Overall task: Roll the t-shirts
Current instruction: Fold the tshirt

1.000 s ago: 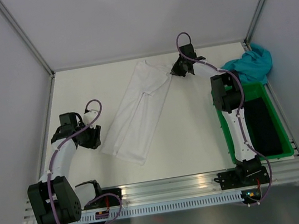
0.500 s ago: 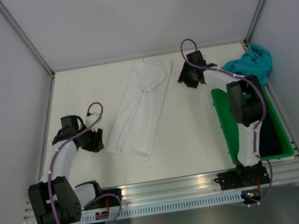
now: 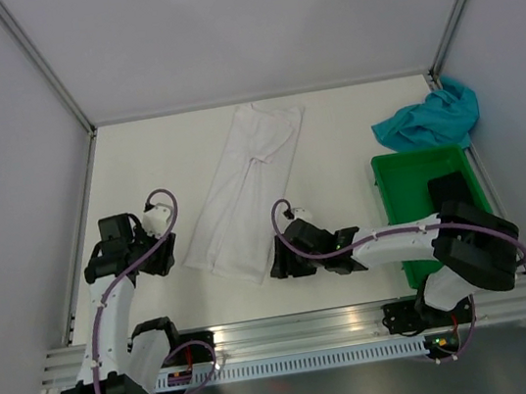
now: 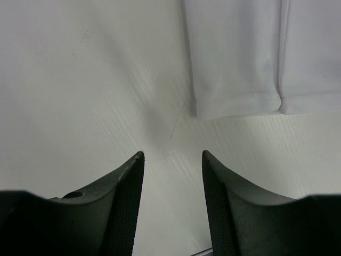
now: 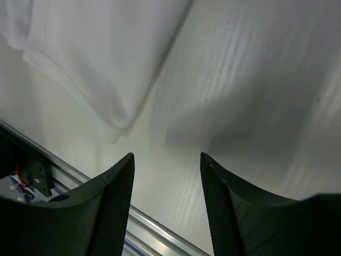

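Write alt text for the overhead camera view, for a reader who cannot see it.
A white t-shirt, folded into a long strip, lies diagonally on a white table, with the open left claw and right claw flanking its near end. A crumpled teal t-shirt sits far right, just beyond a green bin.

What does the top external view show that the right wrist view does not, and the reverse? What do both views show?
Only the top external view shows the teal-blue t-shirt bunched at the far right corner, the green bin, and the left gripper near the white t-shirt. Only the right wrist view shows the right gripper close up, fingers open, with bare table between them and nothing held. Both show the white t-shirt's near corner and the aluminium rail.
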